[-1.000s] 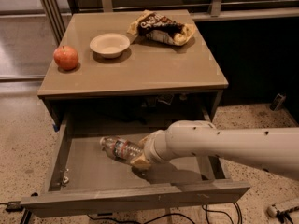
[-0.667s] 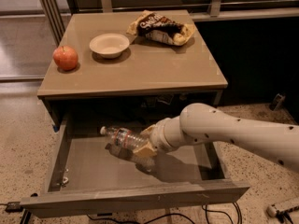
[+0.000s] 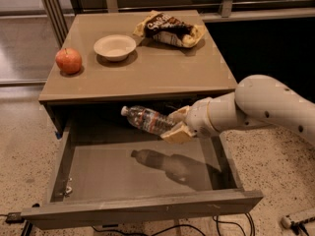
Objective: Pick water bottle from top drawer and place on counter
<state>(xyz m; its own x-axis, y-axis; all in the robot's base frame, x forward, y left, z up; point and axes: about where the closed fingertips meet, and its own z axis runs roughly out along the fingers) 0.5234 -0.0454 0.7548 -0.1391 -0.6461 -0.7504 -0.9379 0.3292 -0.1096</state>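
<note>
Water bottle point(image 3: 146, 120) tight between gripper point(image 3: 175, 124) fingers point(image 3: 175, 133) over top drawer point(image 3: 147, 208); tan counter point(image 3: 162, 69) above; speckled floor point(image 3: 27, 149).

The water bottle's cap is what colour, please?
White, camera view; the gripper holds the water bottle above the top drawer.

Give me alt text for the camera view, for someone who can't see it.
The robot's end effector holds a water bottle, tilted, in the air above the open top drawer. On the counter sit an apple, a bowl and a snack bag.
</note>
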